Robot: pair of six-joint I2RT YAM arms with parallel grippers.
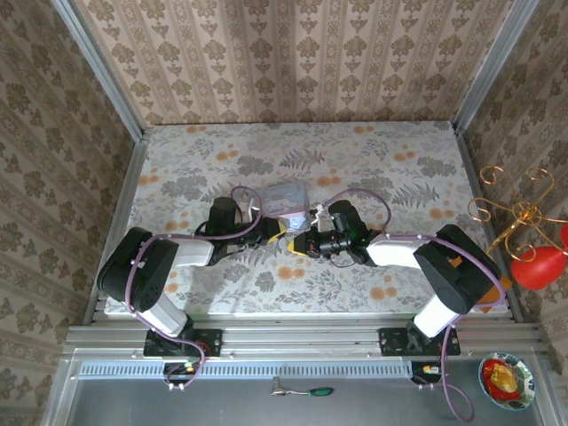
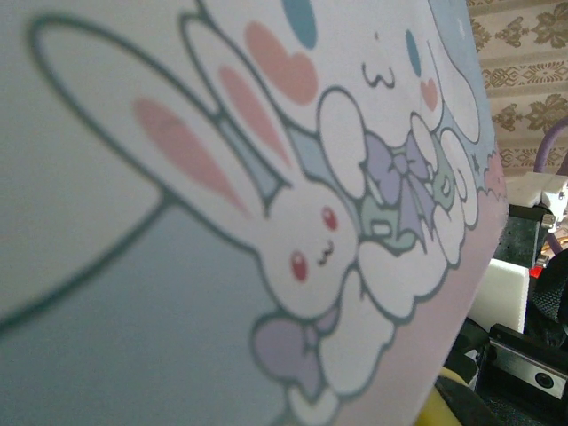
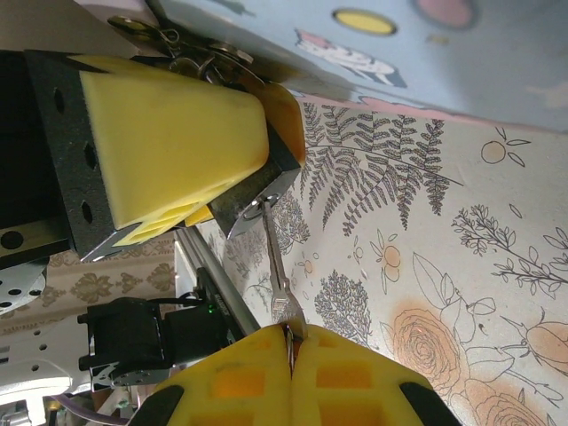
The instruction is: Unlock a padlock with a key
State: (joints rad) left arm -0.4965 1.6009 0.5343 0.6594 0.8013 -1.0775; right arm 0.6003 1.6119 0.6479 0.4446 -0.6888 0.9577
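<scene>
Padlock (image 3: 253,197) shows in the right wrist view as a small dark body with a silvery face. It juts from between the pads of the left gripper (image 3: 262,164), raised off the table (image 3: 461,266). One big yellow pad (image 3: 177,142) lies on top of it and an orange-tinted one sits behind, so the left fingers pinch the padlock. A thin silvery key (image 3: 275,266) runs from the padlock's face down into the right gripper (image 3: 288,342). The right gripper's two yellow pads (image 3: 355,382) are pressed together on the key's end. The key tip touches the padlock, but I cannot tell how far it goes in. Small metal rings (image 3: 191,55) bunch above the left pad, against the edge of a pale-blue tin (image 3: 461,62).

From the top camera, both arms reach inward and their grippers meet tip to tip at mid-table, just in front of the tin. The padlock is too small to pick out there, lost between the fingertips. A ratchet wrench lies on the front ledge. A bowl (image 1: 504,380) sits at the right, outside the frame.

In the left wrist view the tin's lid stands very close and blurred, printed with a white rabbit. Black parts of the right arm (image 2: 532,373) stand past its right edge.
</scene>
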